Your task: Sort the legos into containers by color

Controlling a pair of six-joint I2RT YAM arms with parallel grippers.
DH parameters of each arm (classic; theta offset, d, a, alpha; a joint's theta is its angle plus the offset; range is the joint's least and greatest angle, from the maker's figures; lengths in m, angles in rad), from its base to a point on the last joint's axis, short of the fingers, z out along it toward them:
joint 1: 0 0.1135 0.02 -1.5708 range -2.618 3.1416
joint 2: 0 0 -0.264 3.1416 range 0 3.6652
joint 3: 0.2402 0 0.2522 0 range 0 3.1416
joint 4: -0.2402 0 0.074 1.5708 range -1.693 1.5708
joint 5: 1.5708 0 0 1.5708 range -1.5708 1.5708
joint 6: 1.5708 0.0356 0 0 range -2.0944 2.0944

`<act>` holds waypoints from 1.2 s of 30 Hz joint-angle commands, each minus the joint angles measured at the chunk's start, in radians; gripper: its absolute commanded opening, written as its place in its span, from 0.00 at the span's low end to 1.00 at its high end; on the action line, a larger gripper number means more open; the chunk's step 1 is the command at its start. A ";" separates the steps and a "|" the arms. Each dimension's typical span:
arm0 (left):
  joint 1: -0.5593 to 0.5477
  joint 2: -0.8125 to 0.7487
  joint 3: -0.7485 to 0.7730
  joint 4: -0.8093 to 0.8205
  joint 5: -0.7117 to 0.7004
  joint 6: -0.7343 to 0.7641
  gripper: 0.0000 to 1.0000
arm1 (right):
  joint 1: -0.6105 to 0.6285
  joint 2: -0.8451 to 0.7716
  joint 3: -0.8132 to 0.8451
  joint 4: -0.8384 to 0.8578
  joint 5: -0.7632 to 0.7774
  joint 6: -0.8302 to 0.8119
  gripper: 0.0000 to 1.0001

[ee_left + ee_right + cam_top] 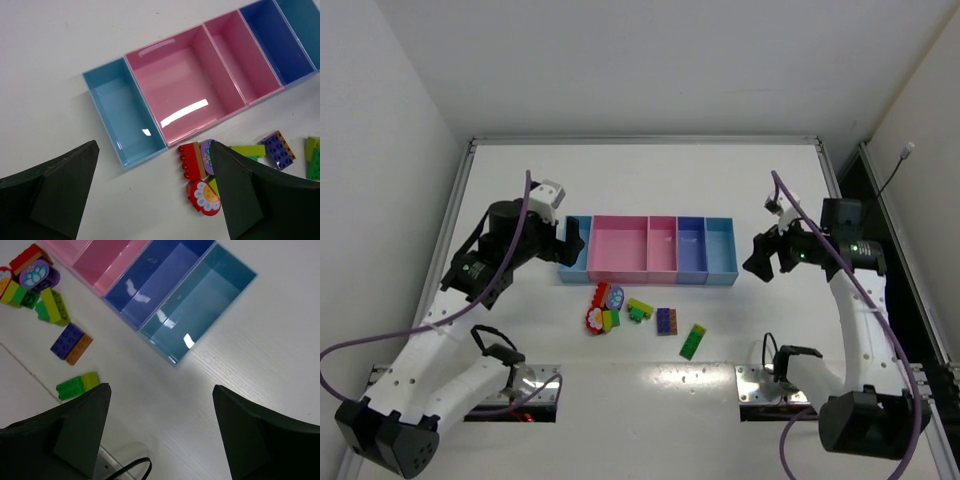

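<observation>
Starting stage only: row of five joined shallow plastic bins point(620, 245) (light blue, wide pink, narrow pink, periwinkle, light blue), every bin bare inside. Nothing sorted yet.

Small studded plastic legos point(610, 308) all loose on white bench point(620, 180), just in front of bin row: red brick point(191, 160) in tight cluster nearest row, purple-and-orange brick point(71, 342) a little further out, green brick point(77, 385) farthest from row. All bricks left to place.

Left claw point(154, 150): wide open, empty, hovering above row's left end, touching nothing.

Right claw point(161, 387): wide open, empty, just beyond row's right end, touching nothing.
</observation>
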 commanded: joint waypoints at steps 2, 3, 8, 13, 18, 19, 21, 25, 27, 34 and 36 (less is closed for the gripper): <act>0.000 0.012 -0.004 0.045 -0.105 -0.061 1.00 | 0.049 -0.021 0.050 -0.081 -0.095 -0.148 0.84; 0.010 0.012 -0.013 0.045 -0.119 -0.092 1.00 | 0.060 -0.021 0.059 -0.095 -0.095 -0.161 0.83; 0.066 0.021 -0.013 0.045 -0.142 -0.163 1.00 | 0.155 -0.012 0.077 -0.184 -0.115 -0.320 0.81; 0.134 0.050 0.018 0.045 -0.153 -0.217 1.00 | 0.268 0.019 0.087 -0.196 -0.084 -0.415 0.78; 0.187 0.068 0.050 0.045 -0.240 -0.217 1.00 | 0.458 0.092 0.096 -0.225 0.017 -0.567 0.72; 0.206 0.079 0.067 0.045 -0.253 -0.217 1.00 | 0.492 0.114 0.096 -0.225 0.035 -0.581 0.72; 0.264 0.090 0.096 0.045 -0.266 -0.229 1.00 | 0.592 0.132 0.096 -0.225 0.095 -0.637 0.71; 0.301 0.134 0.141 0.024 -0.266 -0.252 1.00 | 0.761 0.192 0.096 -0.213 0.201 -0.730 0.68; 0.313 0.134 0.151 0.024 -0.266 -0.261 1.00 | 0.855 0.215 0.076 -0.204 0.235 -0.769 0.67; 0.324 0.153 0.170 0.024 -0.314 -0.214 1.00 | 1.080 0.286 0.033 -0.161 0.318 -0.802 0.58; 0.324 0.162 0.179 0.024 -0.334 -0.205 1.00 | 1.141 0.296 0.021 -0.150 0.347 -0.802 0.54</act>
